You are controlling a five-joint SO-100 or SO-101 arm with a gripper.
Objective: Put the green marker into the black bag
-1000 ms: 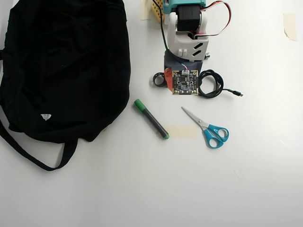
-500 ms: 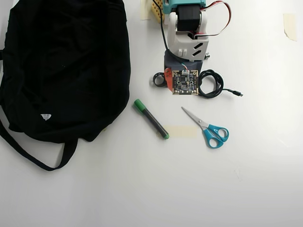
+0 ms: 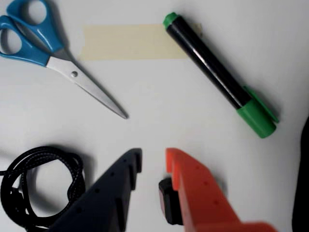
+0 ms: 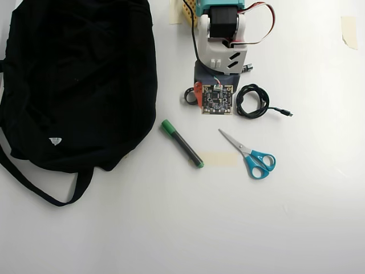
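Green marker (image 4: pixel 182 143): lies flat on the white table (image 4: pixel 171 228), cap toward 10 o'clock in the overhead view, its small green end resting on a strip of beige tape (image 4: pixel 219 158).
Black bag (image 4: pixel 74 80): fills the 9-to-11 o'clock area of the overhead view, near the marker's cap but apart from it; strap trails toward 7 o'clock.
Gripper (image 3: pixel 152 162): jaws narrowly parted, holding nothing, one finger dark blue, one orange; it sits at 6 o'clock in the wrist view, apart from the marker at 2 o'clock.
Scissors (image 4: pixel 251 155): blue handles, closed blades, at 3 o'clock from the marker.
Black cable (image 4: pixel 254 101): coiled, just beside the arm (image 4: pixel 222 34).
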